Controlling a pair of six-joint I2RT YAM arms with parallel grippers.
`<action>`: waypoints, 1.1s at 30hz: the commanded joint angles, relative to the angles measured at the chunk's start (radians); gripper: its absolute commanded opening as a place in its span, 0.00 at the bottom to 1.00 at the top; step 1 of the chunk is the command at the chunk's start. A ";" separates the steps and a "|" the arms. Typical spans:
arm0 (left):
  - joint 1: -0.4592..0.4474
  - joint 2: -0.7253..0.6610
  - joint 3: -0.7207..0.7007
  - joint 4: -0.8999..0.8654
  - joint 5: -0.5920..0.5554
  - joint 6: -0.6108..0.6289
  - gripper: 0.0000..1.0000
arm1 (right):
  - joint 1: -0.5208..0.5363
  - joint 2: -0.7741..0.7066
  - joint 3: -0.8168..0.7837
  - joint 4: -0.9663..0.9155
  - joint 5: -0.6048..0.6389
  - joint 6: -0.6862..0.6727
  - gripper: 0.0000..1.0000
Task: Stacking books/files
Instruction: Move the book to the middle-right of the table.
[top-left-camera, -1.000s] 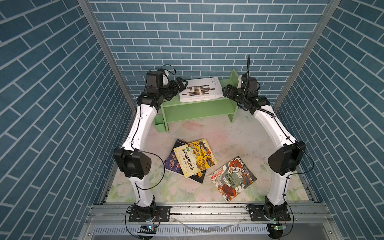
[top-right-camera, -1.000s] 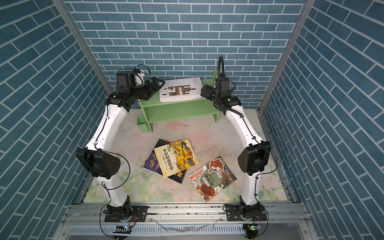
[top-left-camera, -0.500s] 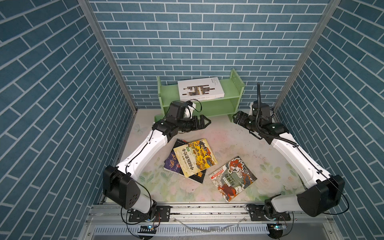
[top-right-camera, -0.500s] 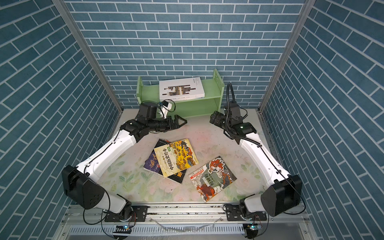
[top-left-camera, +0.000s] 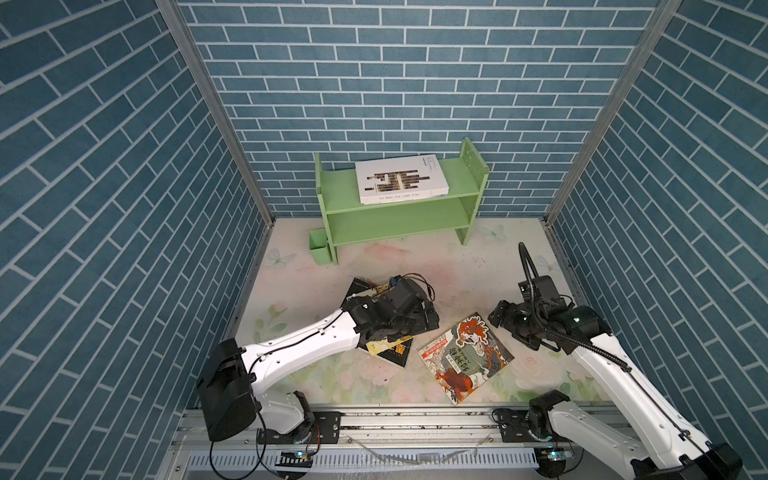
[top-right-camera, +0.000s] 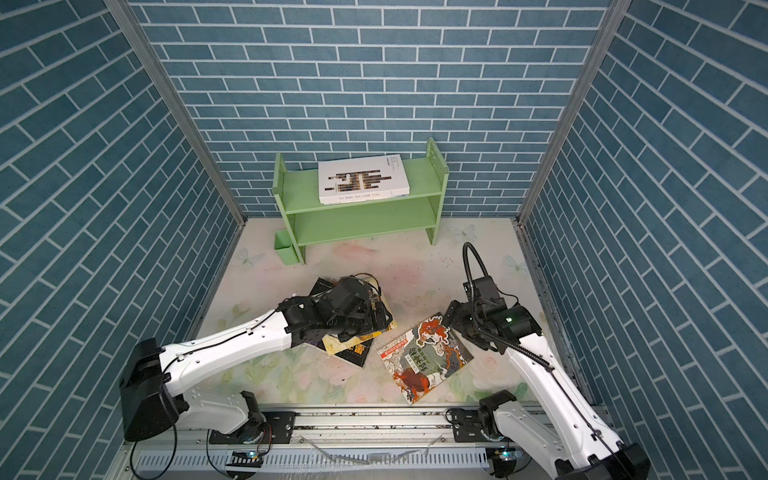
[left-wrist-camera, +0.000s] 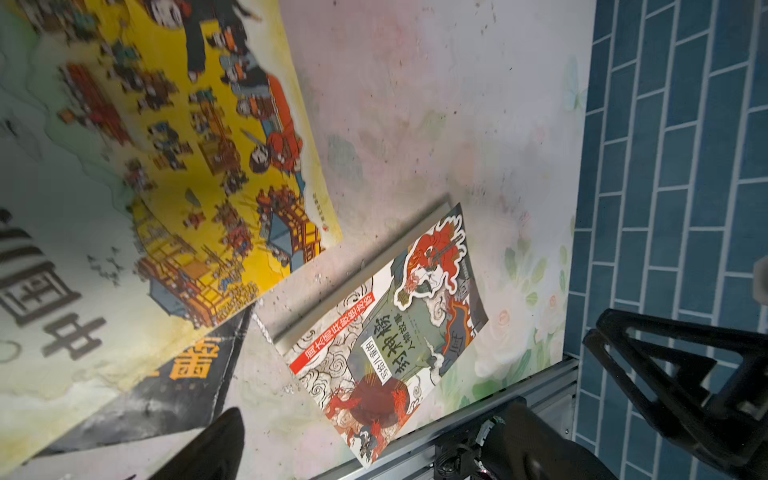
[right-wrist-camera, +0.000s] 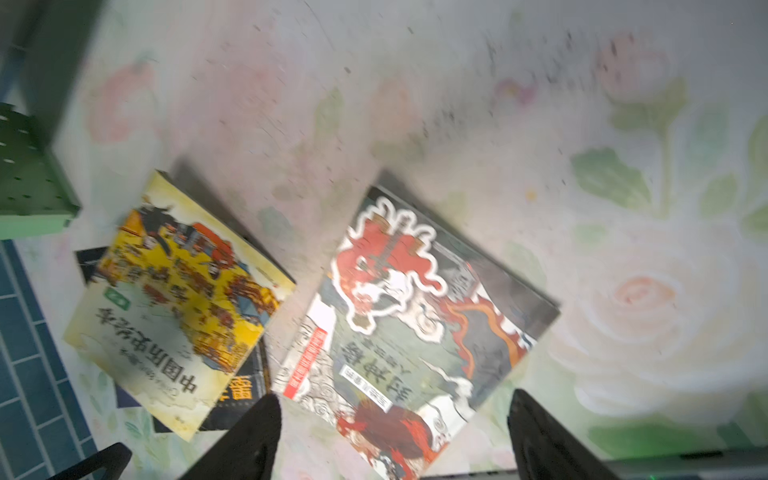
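Observation:
A white book with dark bars (top-left-camera: 401, 178) lies on top of the green shelf (top-left-camera: 415, 216). On the mat, a yellow illustrated book (left-wrist-camera: 187, 145) rests on a black book with orange characters (left-wrist-camera: 195, 365). My left gripper (top-left-camera: 422, 320) hovers low over this pile, open and empty, hiding most of it in both top views. A red-green beast book (top-left-camera: 465, 357) lies alone to the right. My right gripper (top-left-camera: 511, 328) is open at that book's far right corner. In the right wrist view the beast book (right-wrist-camera: 415, 311) shows between the spread fingers (right-wrist-camera: 249, 436).
A small green box (top-left-camera: 320, 247) stands at the shelf's left foot. Blue brick walls close in on three sides. The metal rail (top-left-camera: 415, 419) carrying both arm bases runs along the front, just past the beast book's near corner.
Both arms have swung down from the shelf ends to the mat, the left over the yellow pile and the right beside the beast book. The books have not moved.

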 joint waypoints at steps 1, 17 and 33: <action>-0.080 0.046 -0.027 0.032 -0.141 -0.164 1.00 | 0.014 -0.065 -0.074 -0.128 -0.036 0.119 0.88; -0.249 0.122 -0.206 0.306 -0.274 -0.449 1.00 | 0.022 -0.282 -0.372 0.034 -0.094 0.399 0.90; -0.189 0.298 -0.212 0.445 -0.135 -0.527 1.00 | 0.029 -0.004 -0.401 0.312 -0.095 0.426 0.90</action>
